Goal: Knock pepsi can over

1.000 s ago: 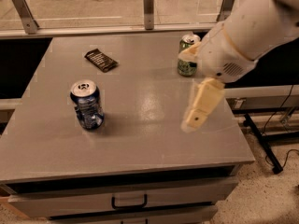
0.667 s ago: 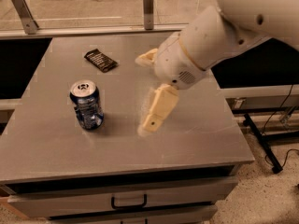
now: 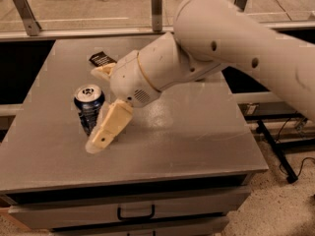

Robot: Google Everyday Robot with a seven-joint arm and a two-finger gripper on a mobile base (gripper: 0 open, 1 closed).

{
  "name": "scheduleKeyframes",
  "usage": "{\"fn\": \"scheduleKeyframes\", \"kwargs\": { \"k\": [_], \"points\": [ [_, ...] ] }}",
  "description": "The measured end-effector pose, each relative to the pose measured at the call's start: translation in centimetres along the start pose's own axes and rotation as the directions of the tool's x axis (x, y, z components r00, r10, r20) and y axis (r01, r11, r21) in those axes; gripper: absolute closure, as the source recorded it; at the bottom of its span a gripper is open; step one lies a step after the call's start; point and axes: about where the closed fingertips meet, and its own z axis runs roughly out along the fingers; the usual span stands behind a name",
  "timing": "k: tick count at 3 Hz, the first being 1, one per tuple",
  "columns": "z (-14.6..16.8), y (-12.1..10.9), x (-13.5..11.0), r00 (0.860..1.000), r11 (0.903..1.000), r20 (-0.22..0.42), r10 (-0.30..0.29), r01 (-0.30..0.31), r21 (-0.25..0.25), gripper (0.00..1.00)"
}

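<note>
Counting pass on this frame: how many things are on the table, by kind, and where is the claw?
Drink cans: 2 (blue pepsi can, green can hidden behind the arm)
Packets: 1 (black packet, partly behind the arm)
Total: 3
The claw is open at the pepsi can, one finger in front of it.

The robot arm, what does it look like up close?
The arm is thick, rounded and off-white, with small dark dots on its shell and a round grille at the wrist. Its gripper, at the pepsi can, has two flat, cream-tan fingers. No cables show on it.
</note>
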Motion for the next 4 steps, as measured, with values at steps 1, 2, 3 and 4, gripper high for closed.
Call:
{"fn": "scheduleKeyframes", "kwargs": {
  "k": [1,2,3,4],
  "points": [
    [1.1,-1.6,-0.1,0.997,0.9995,0.077,0.015,-0.017,0.025,0.00],
    [1.5,-3.1,0.4,0.991,0.9984,0.130,0.029,-0.035,0.045,0.00],
    [2.4,-3.4,1.2,0.982,0.9971,0.181,0.062,-0.068,0.032,0.18],
    [2.9,-3.9,1.5,0.972,0.9952,0.218,0.088,-0.095,0.024,0.42]
  ]
}}
